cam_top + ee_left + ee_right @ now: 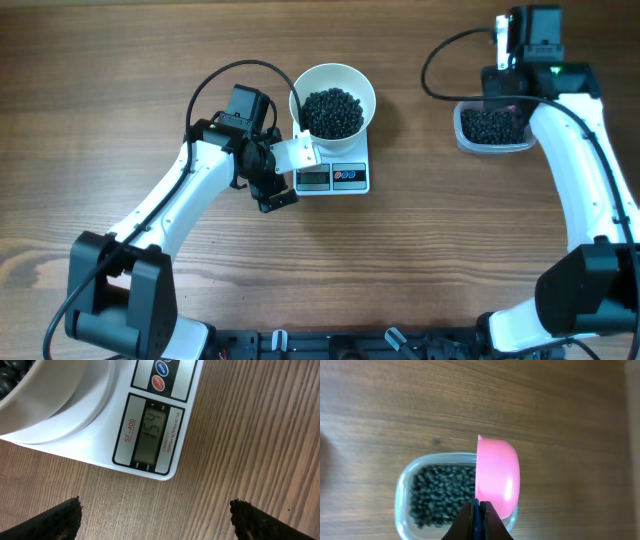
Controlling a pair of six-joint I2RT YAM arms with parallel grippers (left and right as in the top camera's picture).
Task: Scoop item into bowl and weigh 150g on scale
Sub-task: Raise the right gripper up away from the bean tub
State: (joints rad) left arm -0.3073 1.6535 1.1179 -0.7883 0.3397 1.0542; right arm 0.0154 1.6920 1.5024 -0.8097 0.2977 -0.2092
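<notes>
Black beans [332,112] fill a deep white bowl [362,88] that sits on a small white scale [345,180] near the middle of a wooden table [100,80]. The scale's display [150,435] reads 154. The left gripper [157,520] hovers just beside the display end of the scale, fingers spread wide, holding nothing. At the far right, more beans [442,492] lie in a clear plastic tub [400,495]. Above the tub, the right gripper [477,512] has its fingers pressed together, pinching a pink scoop [497,477] turned on its side.
</notes>
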